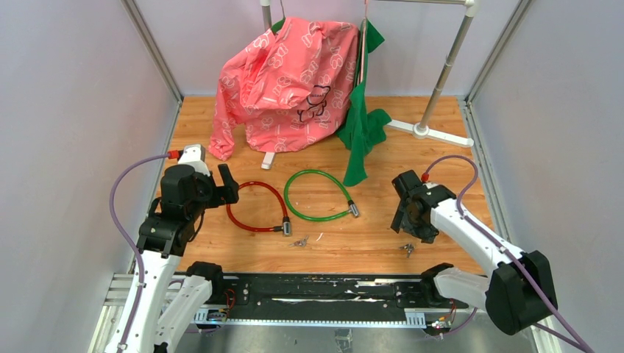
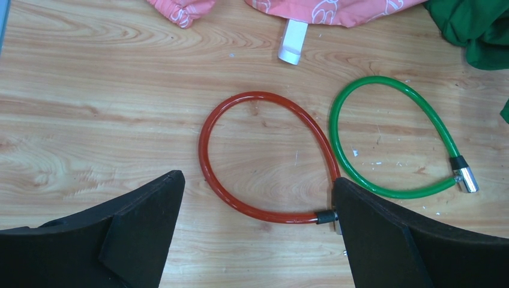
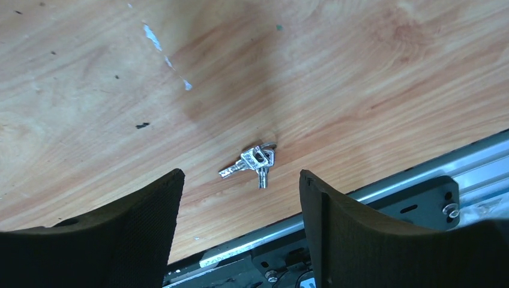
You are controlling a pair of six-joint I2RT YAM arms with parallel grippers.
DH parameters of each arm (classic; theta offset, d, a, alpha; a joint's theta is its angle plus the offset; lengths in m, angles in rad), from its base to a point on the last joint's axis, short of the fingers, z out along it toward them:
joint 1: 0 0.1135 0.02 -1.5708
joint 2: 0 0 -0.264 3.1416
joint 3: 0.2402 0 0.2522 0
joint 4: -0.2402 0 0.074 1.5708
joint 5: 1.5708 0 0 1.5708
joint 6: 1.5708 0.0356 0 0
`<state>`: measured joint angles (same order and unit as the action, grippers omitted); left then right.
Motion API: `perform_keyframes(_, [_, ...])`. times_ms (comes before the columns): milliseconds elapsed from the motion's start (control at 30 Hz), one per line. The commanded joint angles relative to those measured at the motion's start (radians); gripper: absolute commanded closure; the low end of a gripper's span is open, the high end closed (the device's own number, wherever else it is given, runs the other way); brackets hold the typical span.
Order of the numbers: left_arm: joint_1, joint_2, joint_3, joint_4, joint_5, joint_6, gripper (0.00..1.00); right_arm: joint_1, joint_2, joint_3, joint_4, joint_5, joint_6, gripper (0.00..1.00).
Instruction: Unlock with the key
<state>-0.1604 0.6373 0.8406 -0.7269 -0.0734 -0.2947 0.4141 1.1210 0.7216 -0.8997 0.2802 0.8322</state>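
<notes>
A red cable lock (image 1: 254, 207) lies closed in a loop on the wooden table, its barrel (image 1: 286, 229) at the near right. A green cable lock (image 1: 316, 195) lies beside it on the right. My left gripper (image 1: 221, 190) is open and empty, hovering left of the red loop. In the left wrist view the red loop (image 2: 262, 95) sits between and beyond the open fingers of the left gripper (image 2: 255, 178). My right gripper (image 1: 413, 228) is open and empty above a bunch of silver keys (image 1: 406, 249). In the right wrist view the keys (image 3: 252, 160) lie just beyond the right gripper (image 3: 240, 174).
A second bunch of keys (image 1: 299, 241) lies near the red lock's barrel. A pink garment (image 1: 291, 81) and a green garment (image 1: 362, 129) hang from a white rack (image 1: 430, 131) at the back. A metal rail (image 3: 384, 180) runs along the table's near edge.
</notes>
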Motion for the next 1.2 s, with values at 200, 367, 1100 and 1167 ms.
perform_keyframes(200, [-0.011, -0.012, -0.009, 0.019, 0.007, 0.012, 0.01, -0.042, -0.074, -0.108, -0.050, -0.029, 0.150, 0.33])
perform_keyframes(367, [-0.011, -0.014, -0.009, 0.019, 0.005, 0.013, 0.01, -0.068, -0.126, -0.137, -0.072, -0.001, 0.226, 0.40])
perform_keyframes(1100, [-0.014, -0.036, -0.010, 0.018, 0.003, 0.014, 0.01, -0.079, -0.179, -0.219, -0.025, -0.043, 0.610, 0.58])
perform_keyframes(1167, [-0.014, -0.038, -0.011, 0.019, 0.003, 0.013, 0.01, -0.078, -0.168, -0.214, -0.025, -0.029, 0.613, 0.58])
